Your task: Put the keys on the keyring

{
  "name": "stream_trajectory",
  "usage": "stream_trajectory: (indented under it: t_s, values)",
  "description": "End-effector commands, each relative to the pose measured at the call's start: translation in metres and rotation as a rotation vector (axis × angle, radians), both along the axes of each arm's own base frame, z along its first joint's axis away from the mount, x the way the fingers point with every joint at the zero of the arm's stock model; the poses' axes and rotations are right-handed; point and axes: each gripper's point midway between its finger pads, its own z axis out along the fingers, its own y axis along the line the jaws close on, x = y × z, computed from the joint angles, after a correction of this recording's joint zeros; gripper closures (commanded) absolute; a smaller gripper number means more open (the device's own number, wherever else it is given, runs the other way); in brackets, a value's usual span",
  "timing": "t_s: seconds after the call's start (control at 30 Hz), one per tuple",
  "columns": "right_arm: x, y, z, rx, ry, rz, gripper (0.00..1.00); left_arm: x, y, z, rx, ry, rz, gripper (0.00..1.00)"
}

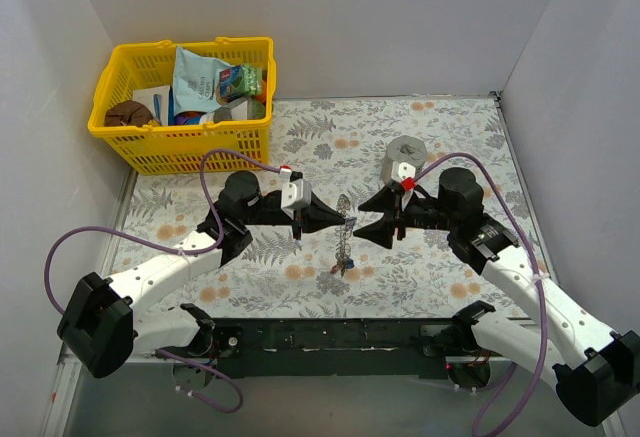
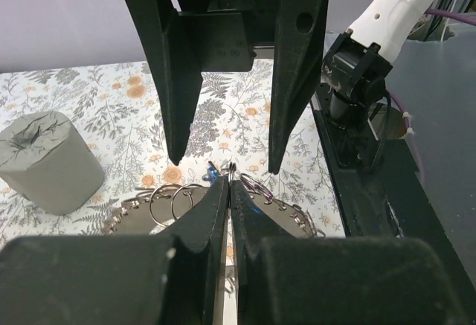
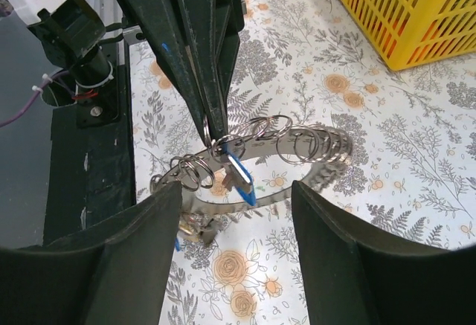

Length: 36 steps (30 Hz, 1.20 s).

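The keyring is a silvery loop with small split rings on it, and it hangs in mid-air between the two arms. My left gripper is shut on its top; in the left wrist view the gripper pinches a ring of the keyring. A blue key dangles from the keyring just below the left fingertips. More keys hang low at the loop's bottom, well above the table. My right gripper stands open, facing the loop, with nothing between its fingers.
A yellow basket with packets stands at the back left, its corner also showing in the right wrist view. A grey cylinder sits behind the right gripper. The black base rail runs along the table's near edge.
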Motion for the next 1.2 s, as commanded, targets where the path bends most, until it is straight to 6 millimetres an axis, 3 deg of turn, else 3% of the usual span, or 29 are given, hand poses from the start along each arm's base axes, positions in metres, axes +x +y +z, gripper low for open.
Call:
stream_trajectory:
  t_s: [0.0, 0.17, 0.27, 0.6, 1.17]
  values:
    - [0.002, -0.001, 0.019, 0.055, -0.071, -0.006, 0.29, -0.007, 0.002, 0.026, -0.07, -0.075, -0.033, 1.0]
    - [0.003, 0.0, 0.019, 0.067, -0.072, -0.011, 0.27, -0.009, 0.003, 0.028, -0.075, -0.085, -0.043, 1.0]
    - [0.001, 0.003, 0.018, 0.075, -0.054, 0.017, 0.32, -0.01, 0.002, 0.028, -0.077, -0.082, -0.048, 1.0]
    - [-0.009, 0.008, 0.014, 0.092, -0.022, 0.089, 0.62, -0.009, 0.003, 0.032, -0.09, -0.085, -0.037, 1.0]
    - [-0.014, 0.011, -0.002, 0.088, 0.039, 0.123, 0.65, -0.014, 0.004, 0.041, -0.134, -0.08, -0.051, 1.0]
